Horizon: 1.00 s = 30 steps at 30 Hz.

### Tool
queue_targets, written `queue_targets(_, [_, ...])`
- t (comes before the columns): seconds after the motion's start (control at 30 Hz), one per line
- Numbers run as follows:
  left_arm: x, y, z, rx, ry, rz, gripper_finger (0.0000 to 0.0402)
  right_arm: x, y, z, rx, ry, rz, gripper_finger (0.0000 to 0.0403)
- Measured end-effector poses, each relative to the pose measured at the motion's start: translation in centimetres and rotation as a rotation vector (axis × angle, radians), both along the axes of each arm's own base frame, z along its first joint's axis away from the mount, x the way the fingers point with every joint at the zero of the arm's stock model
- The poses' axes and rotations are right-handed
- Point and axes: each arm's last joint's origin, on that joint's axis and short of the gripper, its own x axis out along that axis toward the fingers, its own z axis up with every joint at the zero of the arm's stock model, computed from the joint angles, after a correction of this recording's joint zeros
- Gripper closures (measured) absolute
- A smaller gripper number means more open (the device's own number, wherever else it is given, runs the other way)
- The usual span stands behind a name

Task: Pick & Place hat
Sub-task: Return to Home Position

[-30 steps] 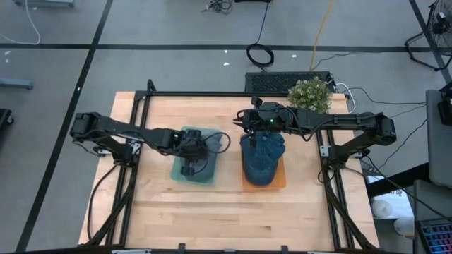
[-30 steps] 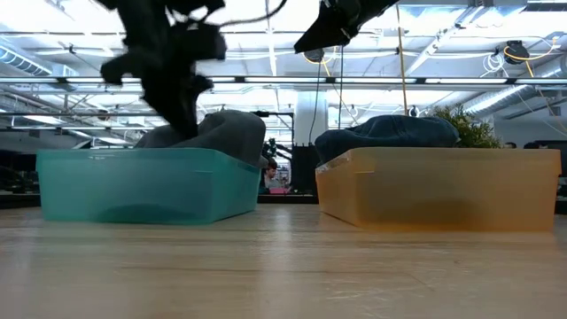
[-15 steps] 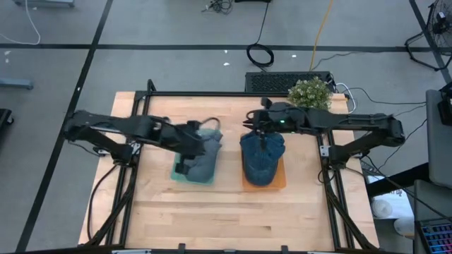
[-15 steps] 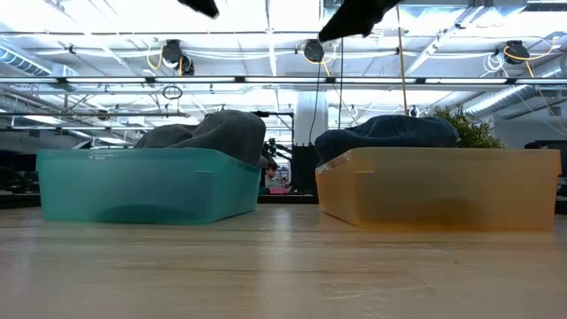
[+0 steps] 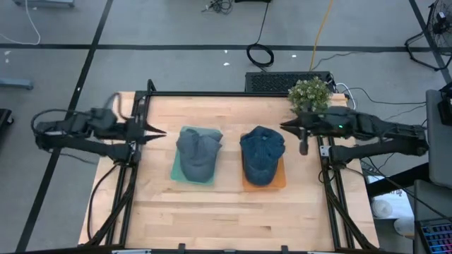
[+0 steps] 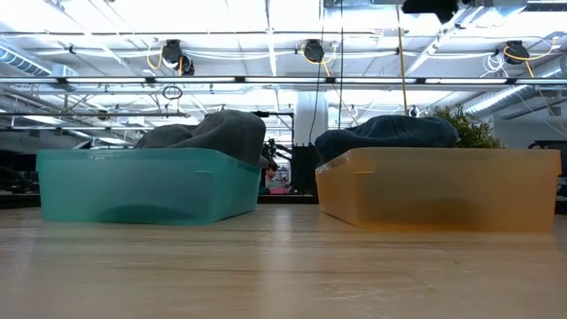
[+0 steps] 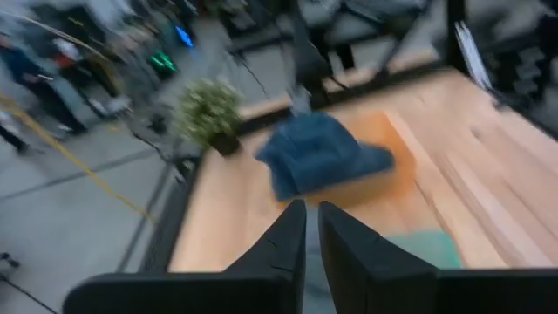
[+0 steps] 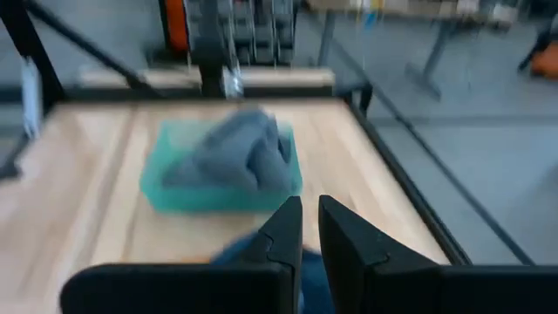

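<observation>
A grey hat (image 5: 196, 152) lies crown-up in a teal bin (image 5: 178, 172), left of the table's middle. To its right, a blue hat (image 5: 262, 154) lies in an orange bin (image 5: 280, 182). In the low view both crowns, the grey hat (image 6: 215, 133) and the blue hat (image 6: 390, 131), rise above the bin rims. My left gripper (image 5: 159, 131) hovers slightly open over the table's left side, apart from the teal bin. My right gripper (image 5: 284, 125) hovers shut, right of the blue hat. The left wrist view shows the blue hat (image 7: 318, 157), the right wrist view the grey hat (image 8: 231, 157).
A potted plant (image 5: 311, 93) stands at the table's far right corner. A black box with a mesh top (image 5: 286, 81) lies beyond the far edge. Black frame rails (image 5: 145, 106) run along the table's left, right and far sides. Bare wood (image 5: 226, 212) stretches from the bins to the near edge.
My left gripper has risen off the grey hat in the teal bin and drawn back toward the table's left edge. My right gripper has moved from above the blue hat toward the right edge. Both hats stay in their bins.
</observation>
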Motion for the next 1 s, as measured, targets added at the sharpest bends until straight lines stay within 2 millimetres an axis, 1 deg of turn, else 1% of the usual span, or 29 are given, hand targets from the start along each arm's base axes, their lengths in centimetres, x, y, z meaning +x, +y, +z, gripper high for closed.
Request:
queue_targets(0.1, [-1.9,0.4,-2.2,-0.044,-0.132,0.049,0.0351,-1.3,0.1,-2.1,-0.007,-0.151,0.008,0.0373])
queue_targets(0.2, [-2.9,0.6,-4.4,-0.109,-0.230,0.109,0.0345,-2.2,0.0,-4.6,0.000,-0.278,-0.009,0.0374])
queue_targets(0.3, [-3.1,0.8,-6.4,-0.155,-0.311,0.154,0.0340,-2.9,-0.4,-6.6,0.024,-0.352,-0.046,0.0376])
queue_targets(0.43, [-2.8,0.9,-8.8,-0.183,-0.327,0.170,0.0342,-3.5,-0.6,-8.6,0.050,-0.364,-0.074,0.0374])
queue_targets(0.53, [-2.8,1.0,-10.0,-0.206,-0.323,0.174,0.0348,-3.7,-0.7,-9.1,0.073,-0.374,-0.071,0.0374])
queue_targets(0.63, [-2.6,0.9,-11.1,-0.213,-0.308,0.149,0.0354,-3.5,-0.7,-9.9,0.100,-0.377,-0.047,0.0376])
queue_targets(0.73, [-2.4,0.9,-12.0,-0.219,-0.304,0.133,0.0362,-3.1,-0.6,-11.2,0.100,-0.402,0.005,0.0375])
queue_targets(0.83, [-2.2,0.9,-13.2,-0.219,-0.289,0.142,0.0368,-2.9,-0.5,-13.0,0.083,-0.449,0.029,0.0374])
queue_targets(0.93, [-2.2,1.0,-14.1,-0.234,-0.285,0.159,0.0371,-3.1,-0.5,-14.4,0.071,-0.494,0.035,0.0375])
queue_targets(1.0, [-2.3,1.1,-14.3,-0.236,-0.284,0.164,0.0369,-3.4,-0.5,-14.8,0.069,-0.498,0.037,0.0375])
